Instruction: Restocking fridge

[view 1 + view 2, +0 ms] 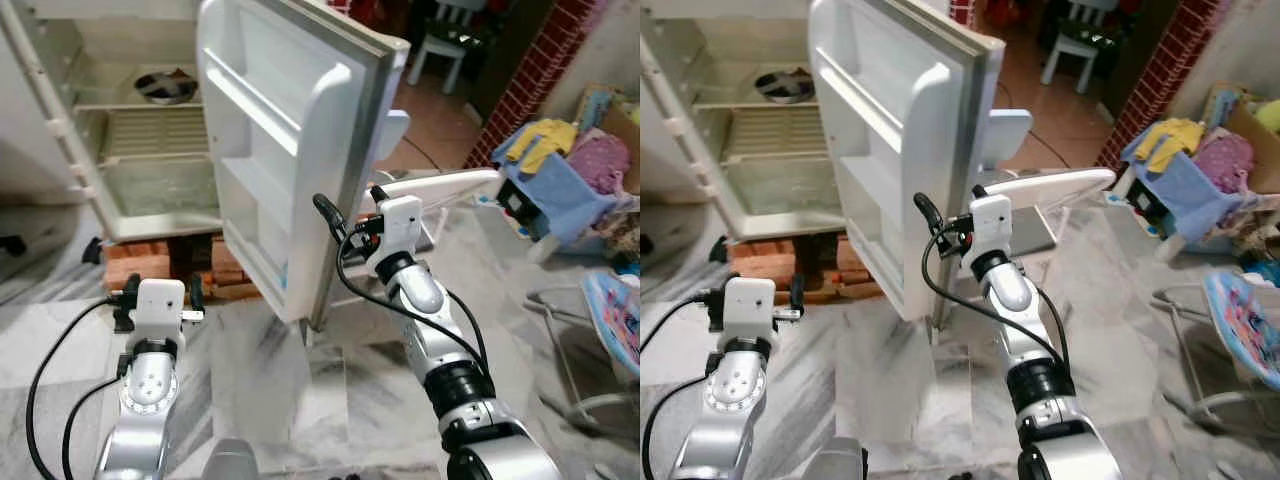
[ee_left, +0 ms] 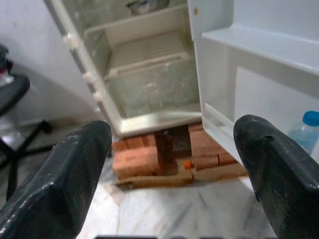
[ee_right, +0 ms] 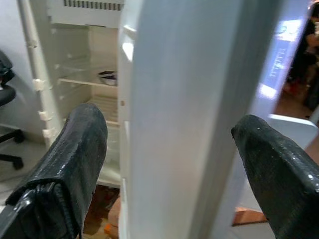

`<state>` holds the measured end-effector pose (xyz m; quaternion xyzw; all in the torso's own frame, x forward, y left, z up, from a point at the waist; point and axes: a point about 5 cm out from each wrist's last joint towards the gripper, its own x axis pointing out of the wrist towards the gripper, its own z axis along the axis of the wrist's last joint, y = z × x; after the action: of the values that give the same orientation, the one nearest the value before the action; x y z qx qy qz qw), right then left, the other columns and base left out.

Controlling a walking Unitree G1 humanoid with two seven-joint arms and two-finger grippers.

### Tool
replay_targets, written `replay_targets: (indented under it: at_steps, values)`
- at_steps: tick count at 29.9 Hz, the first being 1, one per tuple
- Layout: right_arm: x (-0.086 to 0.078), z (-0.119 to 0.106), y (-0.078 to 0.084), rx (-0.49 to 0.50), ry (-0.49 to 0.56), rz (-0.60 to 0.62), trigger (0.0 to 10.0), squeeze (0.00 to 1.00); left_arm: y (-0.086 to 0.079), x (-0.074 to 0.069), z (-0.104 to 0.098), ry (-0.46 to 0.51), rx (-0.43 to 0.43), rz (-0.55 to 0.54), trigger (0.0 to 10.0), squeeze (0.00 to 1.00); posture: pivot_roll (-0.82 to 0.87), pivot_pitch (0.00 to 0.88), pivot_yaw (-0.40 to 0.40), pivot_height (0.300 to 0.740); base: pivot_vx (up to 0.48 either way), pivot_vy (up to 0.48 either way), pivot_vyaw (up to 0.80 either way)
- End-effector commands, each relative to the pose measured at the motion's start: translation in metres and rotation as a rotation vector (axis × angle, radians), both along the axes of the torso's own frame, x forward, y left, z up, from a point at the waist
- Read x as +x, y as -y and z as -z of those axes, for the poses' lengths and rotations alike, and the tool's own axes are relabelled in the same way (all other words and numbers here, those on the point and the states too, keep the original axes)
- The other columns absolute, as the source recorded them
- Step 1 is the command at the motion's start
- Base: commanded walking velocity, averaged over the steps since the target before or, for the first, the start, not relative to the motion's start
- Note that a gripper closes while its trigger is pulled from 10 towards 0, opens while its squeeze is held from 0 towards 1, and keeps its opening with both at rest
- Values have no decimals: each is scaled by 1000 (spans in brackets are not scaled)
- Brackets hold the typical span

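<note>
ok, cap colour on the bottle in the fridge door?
Blue cap on a clear bottle; best in the left wrist view.

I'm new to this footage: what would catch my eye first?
The white fridge stands open and nearly bare, with a metal bowl on an upper shelf. The right claw is open astride the edge of the fridge door, while the left claw hangs open before the bricks under the fridge.

Through the right wrist camera I see my right gripper [image 3: 167, 149] spread wide with the white edge of the fridge door [image 3: 184, 109] standing between its two black fingers [image 3: 75, 149], and past it the open fridge [image 3: 75, 64] with a dark bowl [image 3: 107, 77] on a shelf.
</note>
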<state>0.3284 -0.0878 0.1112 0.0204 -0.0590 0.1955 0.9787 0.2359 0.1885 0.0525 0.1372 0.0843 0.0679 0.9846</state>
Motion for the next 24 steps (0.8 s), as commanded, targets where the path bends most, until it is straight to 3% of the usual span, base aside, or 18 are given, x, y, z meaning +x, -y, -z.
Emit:
replay_targets:
  at_steps: [1,6,8,13,16,24]
  values:
    - [0,-2,5,-10,12,20,10000,0,9,0,0,1,-29,34,10000,0,207,0,-113,740,0,0,788]
    - [-4,3,25,-14,-7,96,10000,0,18,0,1,-4,-41,56,10000,0,206,0,-113,740,0,0,0]
    - [-13,12,36,-38,-23,118,10000,0,19,-1,1,-1,-47,80,10000,0,205,0,-113,740,122,0,0]
    - [-29,27,45,-67,-62,122,10000,0,19,-3,1,4,-62,77,10000,0,203,0,-112,740,336,0,0]
    - [-37,33,46,-76,-77,122,10000,0,18,-3,0,21,-72,68,10000,0,200,0,-112,740,418,0,0]
    - [-37,28,36,-91,-62,112,10000,0,21,-1,-2,27,-63,82,10000,0,205,0,-113,740,468,0,0]
